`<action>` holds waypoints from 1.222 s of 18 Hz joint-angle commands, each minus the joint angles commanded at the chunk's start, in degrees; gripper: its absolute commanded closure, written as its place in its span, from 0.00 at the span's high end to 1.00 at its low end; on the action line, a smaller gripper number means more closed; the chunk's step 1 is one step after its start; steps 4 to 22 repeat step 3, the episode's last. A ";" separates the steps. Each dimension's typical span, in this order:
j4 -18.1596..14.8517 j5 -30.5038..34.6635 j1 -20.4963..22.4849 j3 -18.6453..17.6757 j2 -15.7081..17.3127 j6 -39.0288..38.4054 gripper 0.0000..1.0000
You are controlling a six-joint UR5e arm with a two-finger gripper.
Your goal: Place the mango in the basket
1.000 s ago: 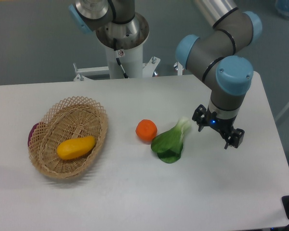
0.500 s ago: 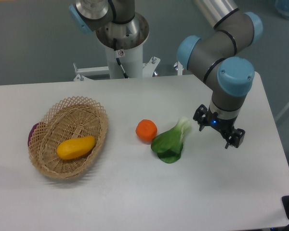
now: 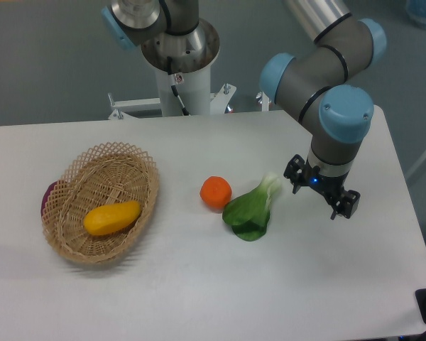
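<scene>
Inside the basket (image 3: 77, 245) at the left of the white bench (image 3: 199, 298), the mango (image 3: 111, 217) lay on its side on the woven floor, its yellow-orange length running roughly along the basket's long axis. A dark purple thing (image 3: 47, 195) showed just behind the basket's far-left rim, mostly hidden by the wicker. To the right of the basket, well apart from it, a round orange fruit (image 3: 216, 192) sat on the bench, and just beyond that a leafy green vegetable (image 3: 252, 209) lay with its pale stalk pointing away from the basket. Farther right again, past the vegetable, the gripper (image 3: 321, 194) hung well above the bench on the grey-and-blue arm (image 3: 326, 85), its two dark fingers (image 3: 345, 204) parted with a clear gap between them and nothing held. The mango therefore lay far across the bench from the gripper, with the orange fruit and the vegetable between the two. Behind the basket, at the bench's far edge, stood the arm's white base column (image 3: 180, 67).
</scene>
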 joint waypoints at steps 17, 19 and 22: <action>0.00 0.00 0.00 0.00 0.00 0.00 1.00; 0.00 0.00 0.00 0.00 0.00 0.00 1.00; 0.00 0.00 0.00 0.00 0.00 0.00 1.00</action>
